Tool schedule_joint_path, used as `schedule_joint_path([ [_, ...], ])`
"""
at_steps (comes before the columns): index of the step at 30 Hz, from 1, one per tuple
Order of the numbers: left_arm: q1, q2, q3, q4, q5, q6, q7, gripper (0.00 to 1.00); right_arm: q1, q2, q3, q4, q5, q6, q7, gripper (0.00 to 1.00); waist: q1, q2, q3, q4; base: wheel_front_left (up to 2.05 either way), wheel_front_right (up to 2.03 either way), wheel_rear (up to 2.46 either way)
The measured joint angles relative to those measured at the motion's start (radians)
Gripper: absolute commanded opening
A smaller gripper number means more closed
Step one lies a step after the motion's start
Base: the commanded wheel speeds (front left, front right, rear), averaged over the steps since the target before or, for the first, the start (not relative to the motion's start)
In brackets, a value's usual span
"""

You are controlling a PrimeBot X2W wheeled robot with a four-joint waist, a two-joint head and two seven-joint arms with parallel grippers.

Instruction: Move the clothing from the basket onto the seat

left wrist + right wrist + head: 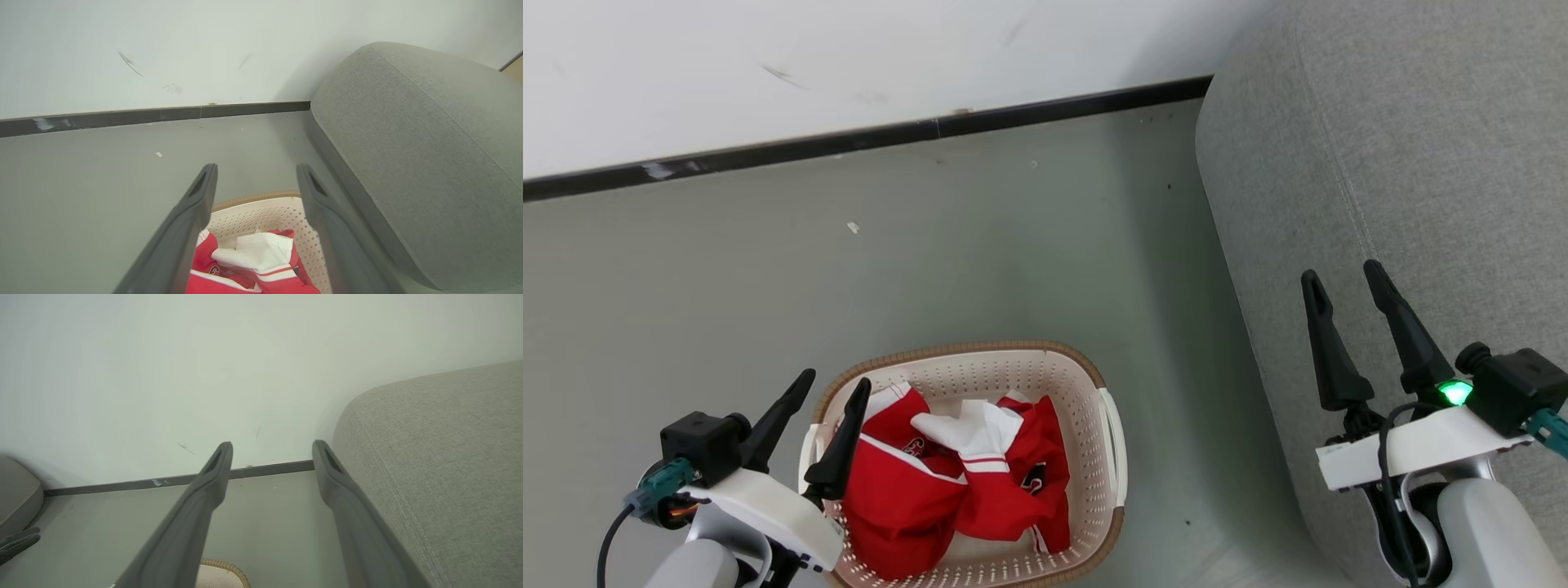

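One basket (pixel 1013 374), red clothing (pixel 907 498) inside

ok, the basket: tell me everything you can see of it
The basket is cream-white plastic with perforated walls, rounded corners, a brown woven-look rim and a white handle on its right side. It stands upright on the grey floor, left of the sofa and apart from it. Crumpled red-and-white clothing lies inside. The left gripper hangs open over its left rim; contact cannot be told.
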Motion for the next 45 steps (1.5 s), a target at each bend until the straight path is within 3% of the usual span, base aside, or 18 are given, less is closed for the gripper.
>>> schedule_joint_path([
  [13, -0.066, 0.061, -0.095, 0.011, -0.026, 0.0, 0.046, 1.0, -0.068, 0.0, 0.01, -0.043, 0.029, 0.0, 0.0, 1.0, 0.0, 0.0, 0.113, -0.033, 0.0, 0.0, 0.0],
  [32, -0.126, 0.085, -0.23, 0.054, -0.143, 0.0, 0.114, 1.0, -0.174, 0.0, 0.042, -0.109, 0.078, 0.0, -0.007, 1.0, -0.0001, 0.0, 0.261, -0.09, 0.0, 0.0, 0.0],
  [45, -0.19, 0.12, -0.304, 0.088, -0.157, 0.0, 0.163, 1.0, -0.204, -0.001, 0.055, -0.136, 0.12, 0.0, -0.007, 1.0, -0.0001, 0.0, 0.34, -0.126, 0.0, 0.0, 0.0],
])
